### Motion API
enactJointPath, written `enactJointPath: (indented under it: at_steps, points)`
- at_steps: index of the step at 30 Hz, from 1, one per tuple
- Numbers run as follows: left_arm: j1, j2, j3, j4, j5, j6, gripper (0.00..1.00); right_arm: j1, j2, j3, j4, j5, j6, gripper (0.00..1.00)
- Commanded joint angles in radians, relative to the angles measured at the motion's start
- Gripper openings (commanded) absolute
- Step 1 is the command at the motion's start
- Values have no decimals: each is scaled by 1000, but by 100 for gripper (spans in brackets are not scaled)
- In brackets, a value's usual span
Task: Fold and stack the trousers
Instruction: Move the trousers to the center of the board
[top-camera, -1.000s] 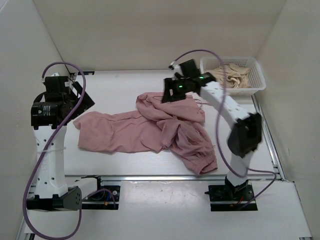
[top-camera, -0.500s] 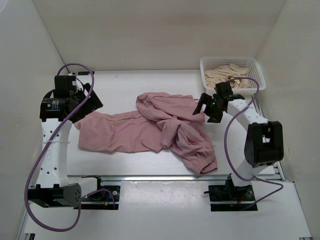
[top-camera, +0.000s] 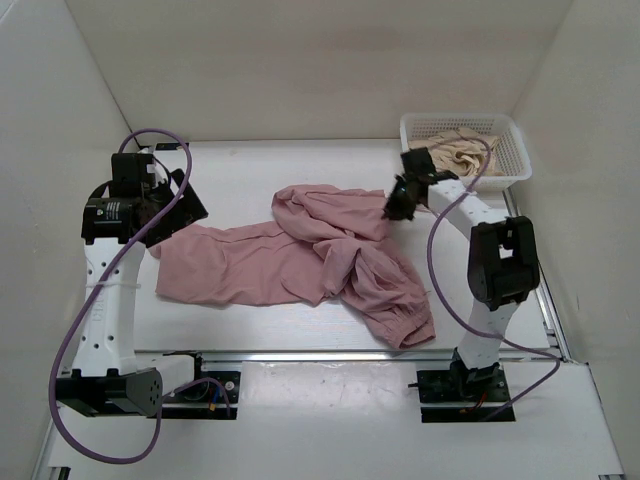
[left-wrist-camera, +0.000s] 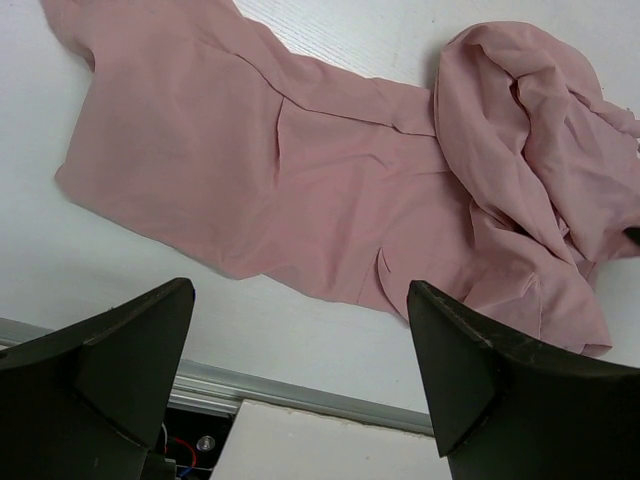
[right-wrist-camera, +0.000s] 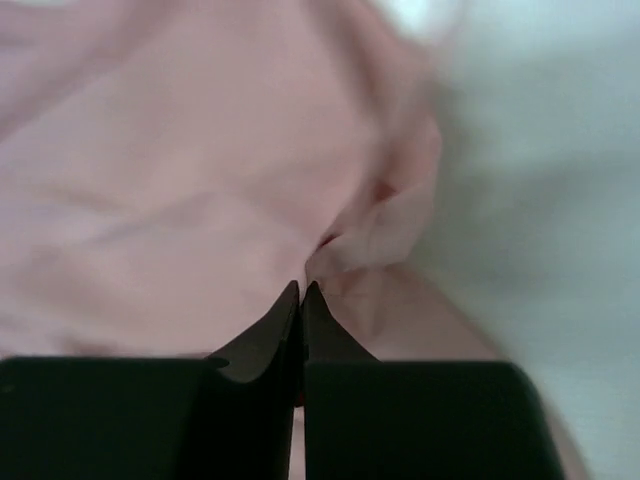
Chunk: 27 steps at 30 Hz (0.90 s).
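Note:
The dusty-pink trousers (top-camera: 300, 255) lie crumpled across the middle of the table, one leg flat to the left and one bunched toward the front right. My left gripper (top-camera: 180, 205) is open and empty, hovering above the left leg's end; the left wrist view shows the trousers (left-wrist-camera: 330, 170) below the spread jaws of the left gripper (left-wrist-camera: 300, 300). My right gripper (top-camera: 393, 203) is at the trousers' back right edge. In the blurred right wrist view its jaws (right-wrist-camera: 301, 288) are pressed together on a puckered fold of the pink fabric (right-wrist-camera: 200, 150).
A white mesh basket (top-camera: 465, 120) stands at the back right corner and holds a beige cream garment (top-camera: 455, 150). White walls close in the table on three sides. A metal rail (top-camera: 300, 355) runs along the front edge.
My right gripper swung from over the trousers' top out to the right, then came back to the trousers' right edge. My left arm lowered and shifted right toward the left leg.

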Motion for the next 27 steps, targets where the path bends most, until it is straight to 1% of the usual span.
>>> enactJointPath:
  at_steps: [1, 2, 4, 5, 6, 7, 8, 9, 10, 11, 12, 13, 14, 15, 16, 17, 18, 19, 20, 21, 22, 23, 24, 25, 26, 27]
  points:
    - [-5, -27, 9, 8, -3, 4, 100, 140, -2, 265, -33, 120, -61, 0]
    - [-5, -18, 9, 8, -3, 3, 100, 167, 23, 313, -33, 91, -61, 0]
    - [-5, -18, 9, 8, -3, -7, 100, 195, 122, 431, -33, 28, -72, 0]
    - [-5, -18, 9, 8, -3, -7, 100, 221, 162, 573, -44, -9, -72, 0]
    - [-5, -27, 9, 8, -3, -7, 100, 233, 257, 655, -44, -90, -72, 0]
    - [-5, -27, 18, 8, -13, -7, 100, 243, 311, 744, -56, -136, -72, 4]
    - [-5, -38, 18, 8, -13, -7, 100, 253, 366, 927, -80, -181, -60, 15]
    - [-5, -38, 18, 8, -13, -7, 100, 253, 476, 1029, -109, -219, -40, 69]
    - [-5, -47, 29, -3, -27, -7, 100, 263, 524, 1220, -160, -220, -30, 85]
    - [-5, -47, 29, -3, -27, -7, 100, 263, 567, 1270, -213, -220, -30, 98]
    - [-5, -47, 29, -12, -36, -7, 100, 263, 559, 1280, -214, -207, -41, 100]
    - [-5, -47, 29, -12, -47, 2, 100, 263, 533, 1256, -214, -183, -55, 100]
    - [-5, -47, 29, -12, -47, 2, 100, 263, 444, 1137, -190, -151, -66, 100]
    - [-5, -47, 14, -12, -47, 2, 100, 263, 392, 1066, -141, -113, -75, 100]
    - [-5, -47, -15, -12, -47, 2, 100, 263, 338, 999, -122, -29, -90, 100]
    - [-5, -47, -35, -12, -47, -9, 100, 263, 237, 934, -107, 4, -90, 100]
    - [-5, -47, -57, 8, -47, -19, 100, 249, 186, 810, -96, 29, -104, 100]
    - [-5, -38, -83, 19, -38, -30, 100, 231, 134, 739, -96, 50, -104, 100]
    - [-5, -38, -141, 28, -29, -42, 100, 221, 21, 663, -79, 67, -104, 100]
    - [-5, -38, -175, 40, -20, -52, 100, 212, -39, 496, -55, 99, -115, 100]
    - [-5, -29, -210, 64, -10, -61, 100, 203, -102, 405, -42, 113, -115, 100]
    - [-5, -28, -283, 81, 16, -81, 100, 189, -227, 321, -42, 128, -115, 100]
    - [-5, -28, -323, 100, 29, -92, 100, 189, -292, 235, -42, 144, -115, 100]
    - [-5, -28, -363, 121, 45, -101, 100, 180, -355, 67, -42, 161, -115, 100]
    - [-5, -19, -402, 141, 80, -113, 100, 180, -482, -11, -54, 174, -115, 100]
    - [-5, -19, -469, 176, 97, -113, 100, 180, -547, -83, -71, 199, -115, 100]
